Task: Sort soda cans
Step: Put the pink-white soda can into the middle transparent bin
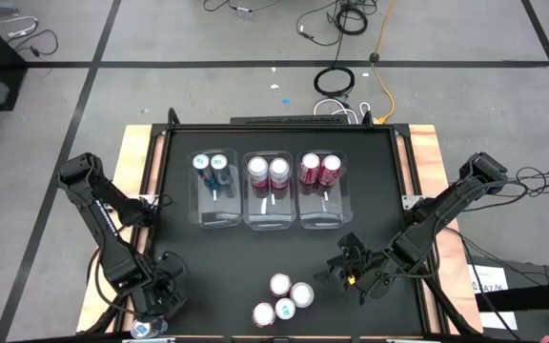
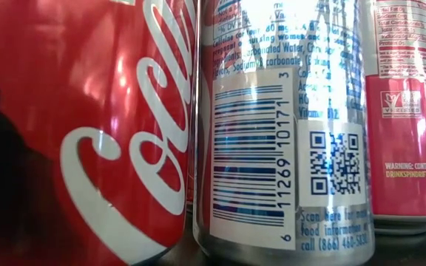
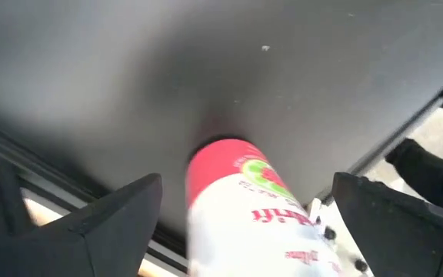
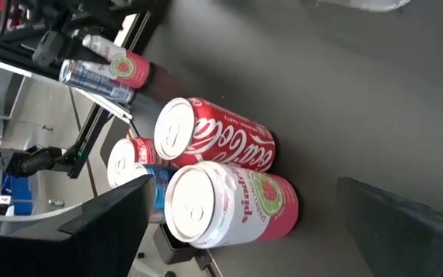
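Observation:
Several soda cans (image 1: 282,299) stand upright in a cluster near the table's front edge, among them a red one (image 4: 221,142) and a pink-and-white one (image 4: 233,201). My right gripper (image 1: 335,270) is open just right of the cluster, pointing at it and touching nothing. One more pink-and-white can (image 3: 237,208) stands upright at the near left corner (image 1: 146,329). My left gripper (image 1: 155,314) points down over it, open, one finger on either side with a gap to each. Six cans stand in three clear bins (image 1: 271,221), in teal, pink-and-white and red pairs.
The bins sit side by side across the back part of the black mat (image 1: 198,262). The wooden table edge (image 1: 133,171) and a raised frame border it. Bare mat lies between the bins and the front cluster. In the low view the cluster's cans (image 2: 279,125) fill the picture.

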